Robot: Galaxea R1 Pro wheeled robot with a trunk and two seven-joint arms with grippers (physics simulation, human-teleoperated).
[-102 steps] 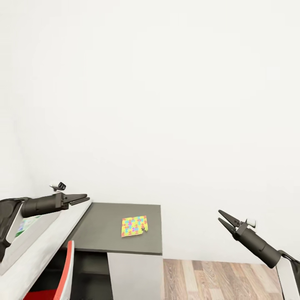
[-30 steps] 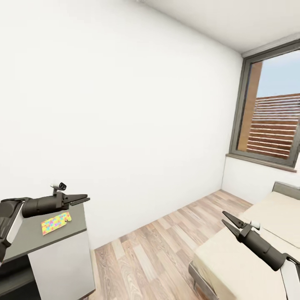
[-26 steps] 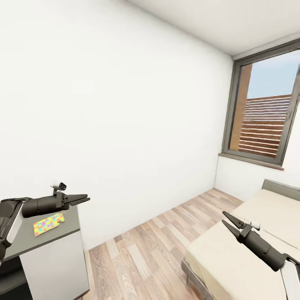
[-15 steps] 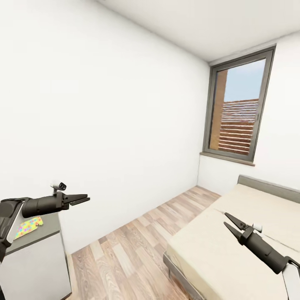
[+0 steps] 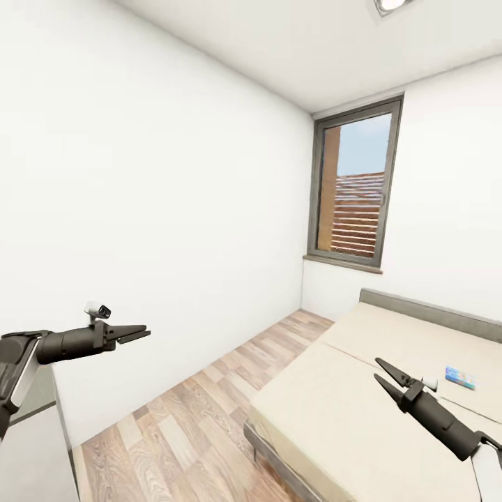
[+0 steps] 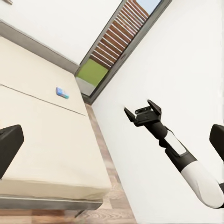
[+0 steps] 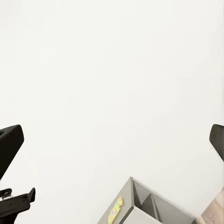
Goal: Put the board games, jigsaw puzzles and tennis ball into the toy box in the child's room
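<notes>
A small blue board game [image 5: 460, 377] lies flat on the cream bed [image 5: 362, 411] near the grey headboard; the left wrist view shows the same board game [image 6: 62, 93]. My right gripper [image 5: 382, 371] hangs open and empty over the bed's near part, well short of the game. At the left, beside the table's corner [image 5: 35, 446], my left gripper [image 5: 136, 333] is held out open and empty. In the right wrist view one jigsaw puzzle [image 7: 115, 211] lies on the table [image 7: 140, 203]. The toy box and the tennis ball are out of view.
A tall grey-framed window [image 5: 355, 195] stands in the far wall behind the bed. Wood-plank floor [image 5: 202, 411] runs between the white wall on the left and the bed's foot. The left wrist view catches my right gripper [image 6: 142, 109] against the wall.
The head view has swung to the right: the table and puzzle slid out at the left, and the bed, the window and the blue game came into view. Both arms keep their pose.
</notes>
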